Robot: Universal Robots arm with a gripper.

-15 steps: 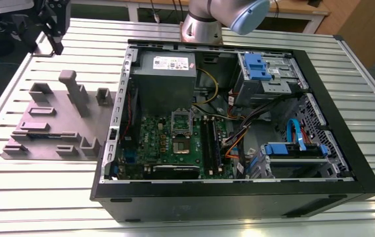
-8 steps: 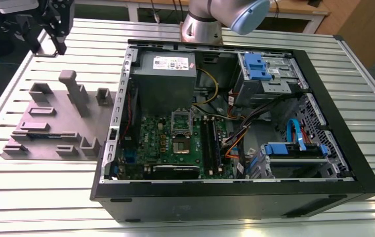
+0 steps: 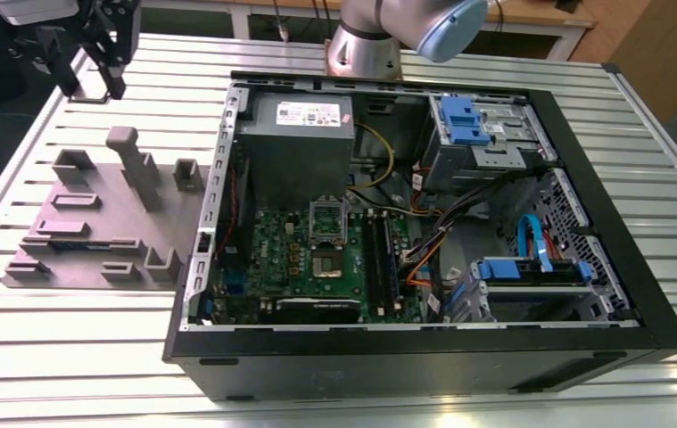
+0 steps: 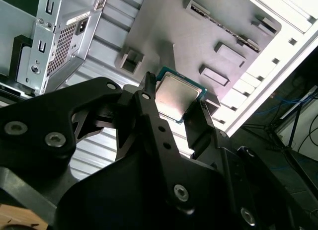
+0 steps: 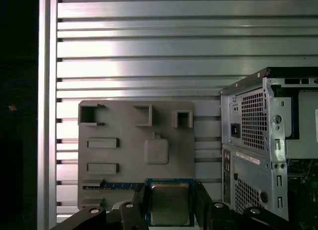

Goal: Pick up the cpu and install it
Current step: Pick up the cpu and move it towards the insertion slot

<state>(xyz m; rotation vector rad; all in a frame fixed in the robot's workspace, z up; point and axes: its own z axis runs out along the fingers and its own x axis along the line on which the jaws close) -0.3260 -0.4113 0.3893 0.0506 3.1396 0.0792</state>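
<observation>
1. The slatted metal table is carrying everything in the exterior view.
2. The open computer case is lying on its side on the exterior view's right, with its inside facing up.
3. The grey fixture plate is lying flat on the table just beside the case, on the exterior view's left.
4. The power supply is sitting in the far corner of the case, and the green motherboard is lying nearer the camera.
5. The socket is sitting near the middle of the board, with its frame tipped up.
6. The gripper is hanging above the table's far corner on the exterior view's left, beyond the plate and well apart from the case.
7. Its fingers are pressing on two opposite edges of the cpu, clamping it between them.
8. The cpu is riding in the air over the plate's edge, with its silver lid facing both wrist cameras. Being square, it is showing no long axis, and in the first wrist view its sides are running parallel to the plate's sides.
</observation>
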